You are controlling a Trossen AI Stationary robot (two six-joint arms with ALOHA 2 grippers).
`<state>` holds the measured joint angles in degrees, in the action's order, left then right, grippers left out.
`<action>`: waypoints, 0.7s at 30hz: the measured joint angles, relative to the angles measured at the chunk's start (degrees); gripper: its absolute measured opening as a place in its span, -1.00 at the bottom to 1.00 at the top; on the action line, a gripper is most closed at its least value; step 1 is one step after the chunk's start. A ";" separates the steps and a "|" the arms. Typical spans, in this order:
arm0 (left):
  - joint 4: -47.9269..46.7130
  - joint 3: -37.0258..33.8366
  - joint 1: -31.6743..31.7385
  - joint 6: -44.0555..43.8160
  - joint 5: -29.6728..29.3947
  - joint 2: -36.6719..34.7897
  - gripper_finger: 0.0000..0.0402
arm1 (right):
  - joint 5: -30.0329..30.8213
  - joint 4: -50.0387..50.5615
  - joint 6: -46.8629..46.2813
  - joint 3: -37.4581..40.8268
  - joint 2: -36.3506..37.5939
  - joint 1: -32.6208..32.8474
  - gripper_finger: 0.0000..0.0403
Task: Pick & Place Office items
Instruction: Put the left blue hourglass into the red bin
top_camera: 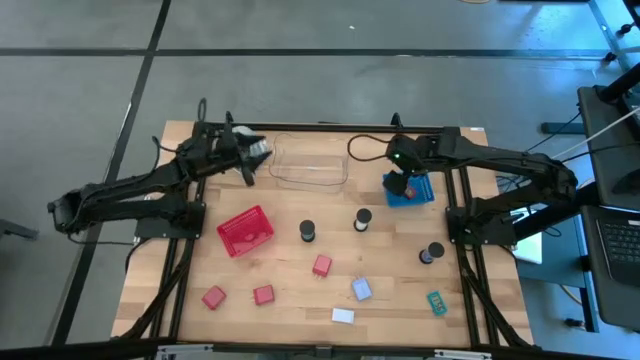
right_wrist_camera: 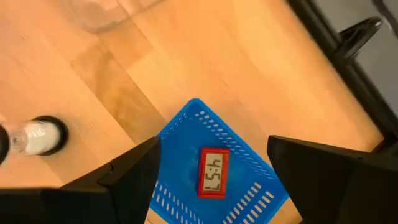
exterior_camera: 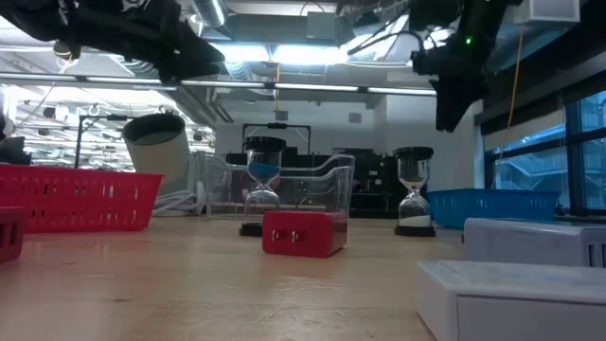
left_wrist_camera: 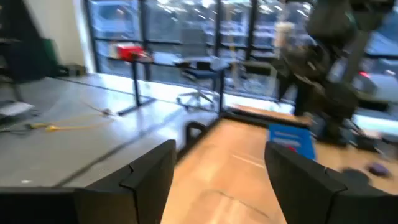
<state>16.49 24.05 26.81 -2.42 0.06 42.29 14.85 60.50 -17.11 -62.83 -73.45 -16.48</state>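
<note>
Placed: one red timer (right_wrist_camera: 211, 172) in the blue tray (right_wrist_camera: 180, 140), directly beneath your right gripper (right_wrist_camera: 211, 168), fingers part open, empty. Outstanding: red blocks (top_camera: 322, 265), hourglasses (top_camera: 362, 220), well apart. Left gripper (left_wrist_camera: 217, 168) part open, empty.

A small timer (right_wrist_camera: 211, 172) lies in the tray (right_wrist_camera: 186, 130); a sandglass (right_wrist_camera: 38, 135) stands beside it
</note>
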 joint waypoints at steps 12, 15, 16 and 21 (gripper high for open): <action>6.54 0.00 -20.72 5.31 -6.29 13.13 0.34 | 0.63 0.10 -0.92 -0.07 4.26 2.13 0.47; 8.73 0.00 -24.59 6.62 -7.86 16.75 0.34 | 0.63 0.08 -0.78 -0.07 4.26 2.14 0.47; 9.40 0.00 -25.64 6.58 -8.07 17.89 0.34 | 0.62 0.08 -0.52 -0.07 4.26 2.13 0.47; 15.73 0.02 -29.20 4.13 -8.82 24.82 0.34 | 0.76 0.06 0.03 -0.07 4.26 2.13 0.47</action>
<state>32.22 24.07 -2.40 1.71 -8.77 67.11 15.62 60.55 -17.08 -62.89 -69.19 -14.35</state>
